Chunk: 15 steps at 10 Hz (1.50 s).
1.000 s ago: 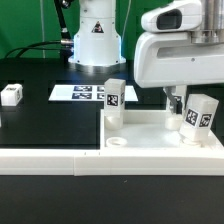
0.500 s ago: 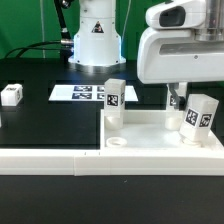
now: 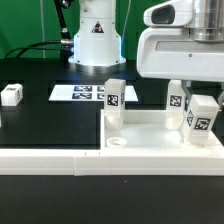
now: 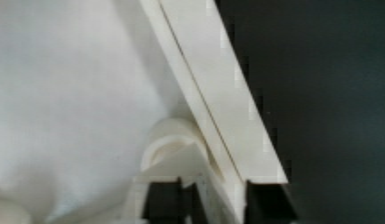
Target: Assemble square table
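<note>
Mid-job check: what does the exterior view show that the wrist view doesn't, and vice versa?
Exterior view only: a small white tagged block at that view's left, the marker board, the long white L-shaped rail. Wrist view only: the dark fingers of the gripper close up, beside the raised edge of the large white square plastic slab. Both: that slab, a white block leg and the black table.
</note>
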Tool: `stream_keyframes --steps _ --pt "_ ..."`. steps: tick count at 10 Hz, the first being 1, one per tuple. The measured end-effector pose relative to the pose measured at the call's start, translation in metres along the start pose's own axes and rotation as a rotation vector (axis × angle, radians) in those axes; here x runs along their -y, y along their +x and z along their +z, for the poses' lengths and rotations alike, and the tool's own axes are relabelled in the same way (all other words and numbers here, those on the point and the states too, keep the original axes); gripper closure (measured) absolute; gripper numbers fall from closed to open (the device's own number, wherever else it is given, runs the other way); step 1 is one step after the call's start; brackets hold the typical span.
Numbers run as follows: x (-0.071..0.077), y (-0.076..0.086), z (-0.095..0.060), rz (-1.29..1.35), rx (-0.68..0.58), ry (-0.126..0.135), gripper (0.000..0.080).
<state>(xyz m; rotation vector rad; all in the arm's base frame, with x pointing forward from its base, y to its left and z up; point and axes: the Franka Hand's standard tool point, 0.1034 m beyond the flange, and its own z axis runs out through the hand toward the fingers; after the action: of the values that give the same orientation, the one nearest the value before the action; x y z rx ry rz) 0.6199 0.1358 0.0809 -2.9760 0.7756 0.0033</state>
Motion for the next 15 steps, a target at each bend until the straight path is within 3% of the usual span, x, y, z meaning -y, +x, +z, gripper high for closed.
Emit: stream_keyframes --steps 1,2,3,5,7,8,9,10,11,12,13,14,15 --pt "0.000 0.000 0.000 0.065 0.001 0.001 0.0742" --pt "0.001 -0.001 0.000 0.136 0.001 0.000 0.0781" --pt "0.001 -0.001 0.000 0.205 0.002 0.001 0.0781" --pt "-0.001 0.001 0.001 0.420 -0.005 0.027 0.0797" --pt "-0.001 0.000 0.002 0.337 -0.004 0.026 0.0797" --pt "-0.001 0.000 0.002 0.248 -0.009 0.021 0.0711" --pt "-0.001 -0.003 -0.001 0.077 -0.012 0.018 0.0711" --pt "-0.003 -0.003 -0.004 -0.081 -0.017 0.019 0.0575" --pt "-0.004 -0.001 -0.009 -0.253 -0.036 0.026 0.0374" --pt "-0.005 0.000 -0.012 -0.365 -0.047 0.029 0.0374" --pt "-0.005 -0.001 -0.010 -0.379 -0.044 0.026 0.0240" --pt "-0.006 -0.001 -0.009 -0.471 -0.044 0.023 0.0177" --pt "-0.007 -0.001 -0.009 -0.509 -0.043 0.021 0.0177"
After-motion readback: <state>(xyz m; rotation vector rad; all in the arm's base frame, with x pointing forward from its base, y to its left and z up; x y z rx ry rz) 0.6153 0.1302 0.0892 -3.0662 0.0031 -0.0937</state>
